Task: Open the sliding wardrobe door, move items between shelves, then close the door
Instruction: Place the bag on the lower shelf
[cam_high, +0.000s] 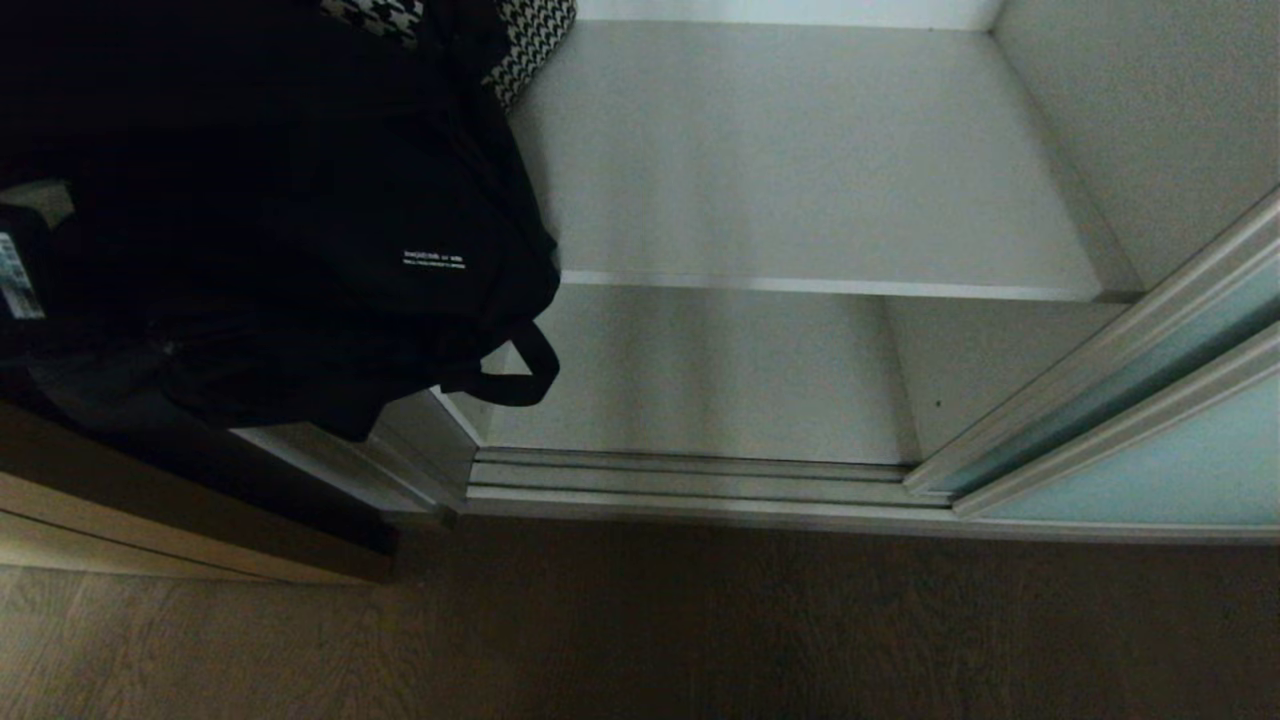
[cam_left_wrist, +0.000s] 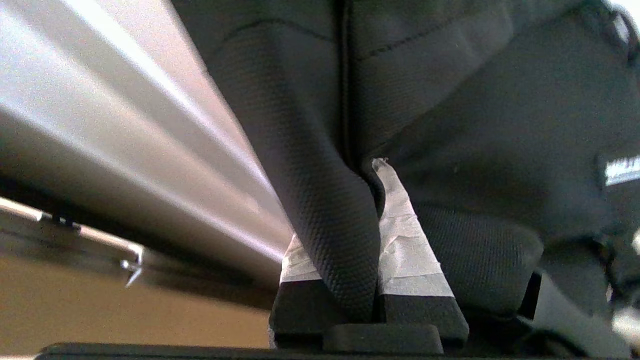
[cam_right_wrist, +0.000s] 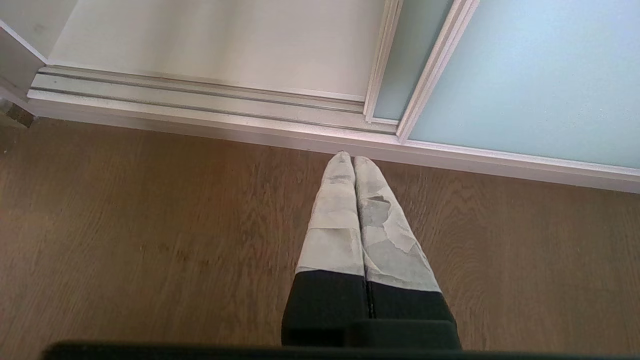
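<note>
A: From the head, what do you see?
B: Your black backpack (cam_high: 300, 230) hangs at the left, over the upper shelf (cam_high: 800, 180); the sliding wardrobe door (cam_high: 1150, 450) stands pushed right.

A: Left wrist?
B: Your left gripper (cam_left_wrist: 372, 200) is clamped on a strap (cam_left_wrist: 330, 210) of the backpack, taped fingers (cam_left_wrist: 405, 250) pressing it.

A: Right wrist?
B: Your right gripper (cam_right_wrist: 354, 159) hangs over the wooden floor (cam_right_wrist: 150, 240), fingers pressed together, empty.

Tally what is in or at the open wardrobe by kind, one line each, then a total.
Black backpack, held by the left gripper: 1
Houndstooth bag: 1
Shelves: upper, lower: 2
Sliding wardrobe door panels: front, rear: 2
Total: 6
</note>
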